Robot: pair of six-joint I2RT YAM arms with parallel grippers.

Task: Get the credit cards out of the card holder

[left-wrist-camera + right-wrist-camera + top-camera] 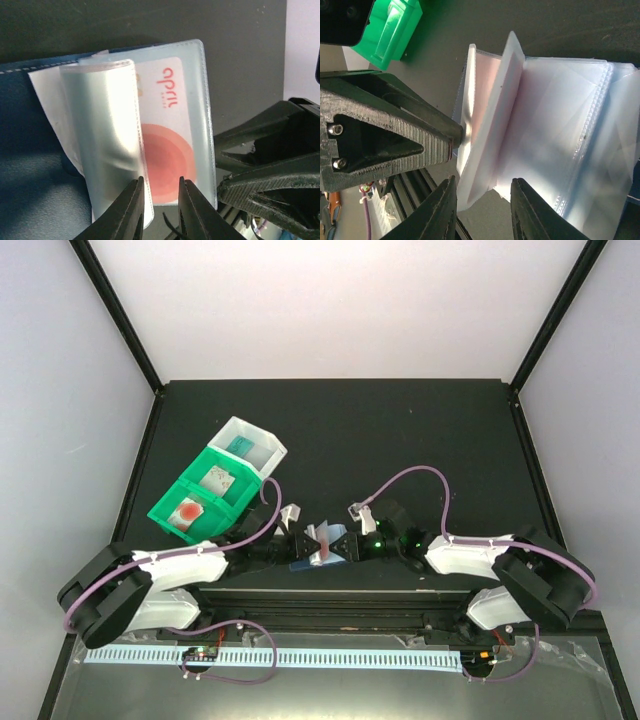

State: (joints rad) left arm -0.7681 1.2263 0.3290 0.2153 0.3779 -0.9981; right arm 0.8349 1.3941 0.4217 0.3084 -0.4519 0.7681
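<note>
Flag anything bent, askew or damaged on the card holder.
One clear sleeve is curled over on itself, bowing across the pocket with the red-orange card. The card holder lies open, its other sleeves fanned apart. No tear shows.

White shells on arms (170, 575), black joints, purple cables (400, 478); pincer fingers (385, 130) black, ribbed (two silver screws (333, 130)).

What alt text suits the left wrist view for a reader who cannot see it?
A white and red-orange credit card sits inside a clear plastic sleeve over the navy card holder. The left fingers show at the bottom, narrowly apart in front of the sleeve's lower edge; the right fingers reach in from the right.
</note>
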